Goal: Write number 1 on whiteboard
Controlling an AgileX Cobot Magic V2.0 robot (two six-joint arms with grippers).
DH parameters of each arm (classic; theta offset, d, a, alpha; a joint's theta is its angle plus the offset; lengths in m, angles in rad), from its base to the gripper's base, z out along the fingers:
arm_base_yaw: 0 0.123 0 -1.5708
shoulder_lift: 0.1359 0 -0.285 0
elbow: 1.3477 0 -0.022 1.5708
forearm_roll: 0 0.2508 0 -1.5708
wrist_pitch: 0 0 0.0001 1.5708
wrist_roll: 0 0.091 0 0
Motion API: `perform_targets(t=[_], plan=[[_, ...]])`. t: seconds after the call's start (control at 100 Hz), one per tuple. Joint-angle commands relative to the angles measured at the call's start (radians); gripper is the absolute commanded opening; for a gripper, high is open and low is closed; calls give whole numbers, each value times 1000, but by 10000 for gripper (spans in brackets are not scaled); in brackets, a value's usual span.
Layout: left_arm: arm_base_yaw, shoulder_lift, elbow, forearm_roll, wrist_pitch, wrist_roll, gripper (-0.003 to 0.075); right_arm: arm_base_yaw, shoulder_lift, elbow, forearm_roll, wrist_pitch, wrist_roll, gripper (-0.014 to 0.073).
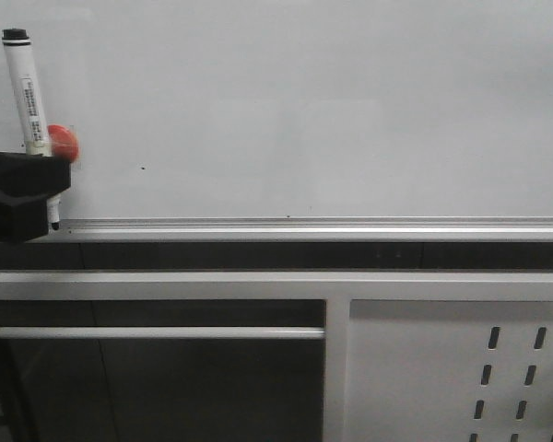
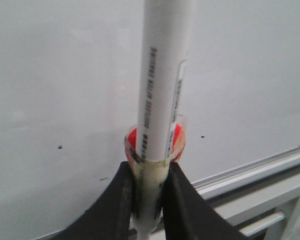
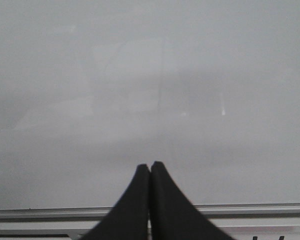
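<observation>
Left claw [image 1: 39, 189] clamped on marker [image 1: 28, 92].
Whiteboard [image 1: 332, 101] just behind it, unmarked; right claw [image 3: 150, 172] pressed together.

Left pincer [image 1: 23, 198]: matte black, blocky housing with chamfered edges in the front view. Its fingers [image 2: 117, 205] were smooth black plastic, curving inward and tapering to narrow tips. Right pincer [image 3: 150, 172]: same matte black, two fin-shaped fingers [image 3: 132, 205] flaring wide at the base, thin at the tips. No cables, screws or markings were discernible on either.
</observation>
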Motion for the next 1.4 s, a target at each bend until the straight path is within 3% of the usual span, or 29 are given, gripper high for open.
perform_targets(t=[0.0,0.14,0.28,0.58,0.76,0.89,1.09,1.16,1.39], plan=[[-9,-39,-7,74,-222,-11,-18,-2,13,-31,25,-65,-5,-71],[-9,-58,-7,177,-215,-4,-18,-2,13,-33,62,23,-79,-71],[-9,-84,-14,296,-122,0,-18,-2,15,-33,230,117,-261,-71],[-9,-189,-117,577,309,-16,-18,-2,112,-33,490,274,-514,-71],[-90,-234,-255,668,733,-34,-18,-2,217,-33,709,363,-664,-71],[-184,-240,-351,678,969,-34,-18,-2,283,-49,729,414,-711,-71],[-301,-240,-448,755,1181,-30,-18,70,385,-91,731,444,-727,-67],[-332,-240,-465,779,1266,-30,-18,119,421,-106,731,446,-727,-22],[-424,-240,-486,822,1382,-30,-18,271,519,-115,738,310,-693,312]])
